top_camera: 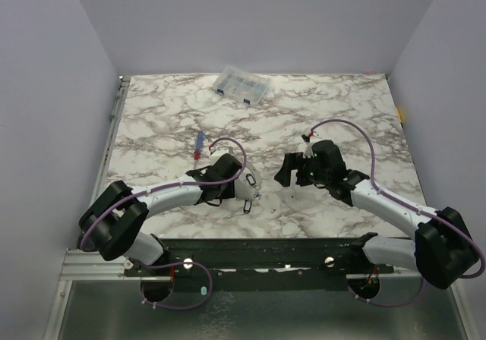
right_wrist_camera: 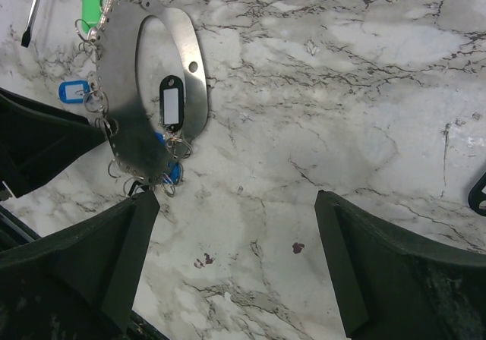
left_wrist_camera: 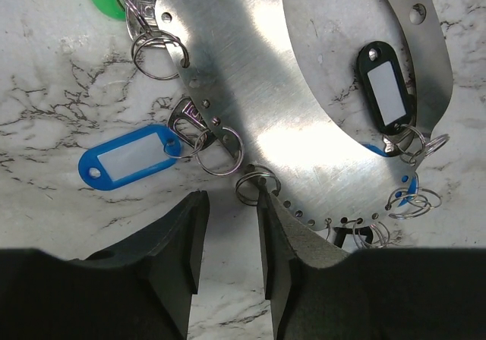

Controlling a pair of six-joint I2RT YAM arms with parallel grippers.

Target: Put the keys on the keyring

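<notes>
Centring the narrowly open, empty left end effector [left_wrist_camera: 230, 201] over the small split ring [left_wrist_camera: 257, 185] at the rim of the keyring [left_wrist_camera: 250, 82], which lies flat on the bench [left_wrist_camera: 45, 89], seems wise before pinching, with the right end effector [right_wrist_camera: 237, 207] gaping wide.

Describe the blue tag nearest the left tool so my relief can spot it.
On the marble table, find the flat keyring plate with holes along its rim, ahead of the left tool. The blue tag lies outside that rim, white label up. Unlike the black tag inside the cutout and the second blue one tucked under the plate, it lies uncovered.
</notes>
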